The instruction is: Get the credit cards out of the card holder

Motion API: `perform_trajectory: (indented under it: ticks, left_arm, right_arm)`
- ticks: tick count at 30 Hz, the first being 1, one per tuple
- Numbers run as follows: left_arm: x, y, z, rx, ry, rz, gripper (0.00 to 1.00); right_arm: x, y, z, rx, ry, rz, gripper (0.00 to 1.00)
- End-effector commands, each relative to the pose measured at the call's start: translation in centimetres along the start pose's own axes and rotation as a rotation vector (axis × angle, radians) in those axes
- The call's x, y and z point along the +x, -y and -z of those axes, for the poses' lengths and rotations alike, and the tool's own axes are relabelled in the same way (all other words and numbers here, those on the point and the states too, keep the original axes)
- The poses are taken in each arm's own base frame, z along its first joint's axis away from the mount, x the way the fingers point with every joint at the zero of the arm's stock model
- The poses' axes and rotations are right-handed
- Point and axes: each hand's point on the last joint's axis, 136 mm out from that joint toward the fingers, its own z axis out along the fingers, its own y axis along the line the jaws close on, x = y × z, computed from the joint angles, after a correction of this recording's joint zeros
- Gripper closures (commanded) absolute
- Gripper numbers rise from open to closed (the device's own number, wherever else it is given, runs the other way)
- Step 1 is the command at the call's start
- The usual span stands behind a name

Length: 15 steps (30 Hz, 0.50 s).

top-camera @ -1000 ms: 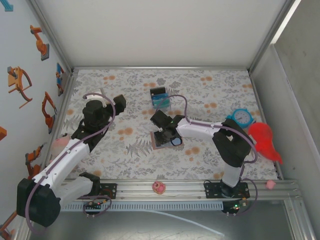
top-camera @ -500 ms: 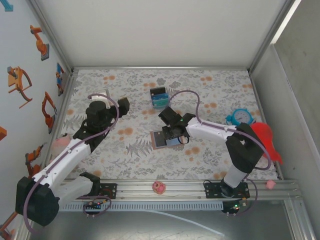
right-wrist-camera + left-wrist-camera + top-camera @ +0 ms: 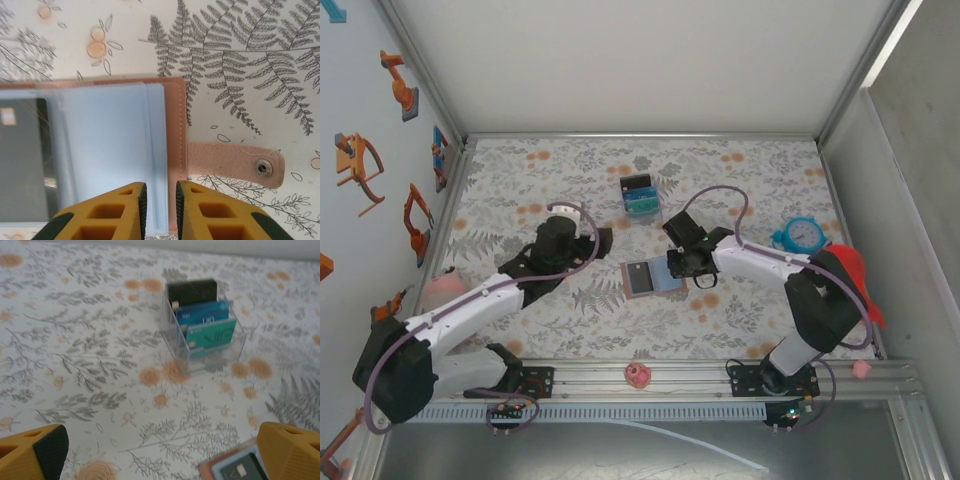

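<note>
The card holder (image 3: 642, 277) lies open and flat on the floral surface (image 3: 740, 170) about midway between the two arms, its brown edge framing blue-grey pockets. In the right wrist view its left part runs off the picture and its near edge is covered by the yellow fingers (image 3: 107, 212). A strap (image 3: 232, 162) with a metal snap sticks out to the right, flat on the surface. The right gripper (image 3: 161, 192) hangs over the holder's right border with its jaws drawn close, a narrow slit between them. The pale blue pocket's edge and the brown seam show through that slit, but I cannot tell whether the pads are actually pinching them or just poised above. A dark card (image 3: 22, 160) with a small pale square sits in the left pocket, cut off by the frame. The wide pale blue panel beside it could be a card or bare lining; I cannot tell which. From above, the right gripper (image 3: 682, 266) covers the holder's right end, so nothing there can be made out. The left gripper (image 3: 602, 240) is to the left of the holder, apart from it, with its jaws spread wide and released on nothing. In its own wrist view, the left gripper (image 3: 165, 447) shows just its two fingertips at the bottom corners, and a blurred corner of the holder (image 3: 235, 469) peeks in beside the right one. Farther back stands a small clear box (image 3: 202, 325) of upright cards in black, blue and teal; their print is too soft to read.
</note>
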Motion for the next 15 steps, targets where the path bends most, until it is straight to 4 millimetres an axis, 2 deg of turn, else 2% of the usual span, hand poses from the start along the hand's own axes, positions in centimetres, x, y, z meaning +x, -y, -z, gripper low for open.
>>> perform_trajectory:
  ticks: [1, 6, 10, 15]
  left_arm:
    - [3.1, 0.3, -0.8, -0.039, -0.081, -0.08, 0.03]
    - [6.9, 2.4, -2.2, -0.024, -0.188, -0.162, 0.03]
    - [9.4, 3.1, -3.4, -0.038, -0.276, -0.226, 0.03]
    - [10.8, 3.8, -4.2, -0.04, -0.309, -0.26, 0.03]
  right_arm:
    - [-1.0, -1.1, 1.4, -0.102, 0.048, -0.056, 0.78]
    - [-1.5, -3.6, 2.2, -0.26, 0.043, -0.072, 0.78]
    - [-1.2, -5.3, 1.8, -0.348, -0.004, -0.08, 0.81]
    - [-0.5, -5.9, 0.5, -0.379, -0.061, -0.09, 0.83]
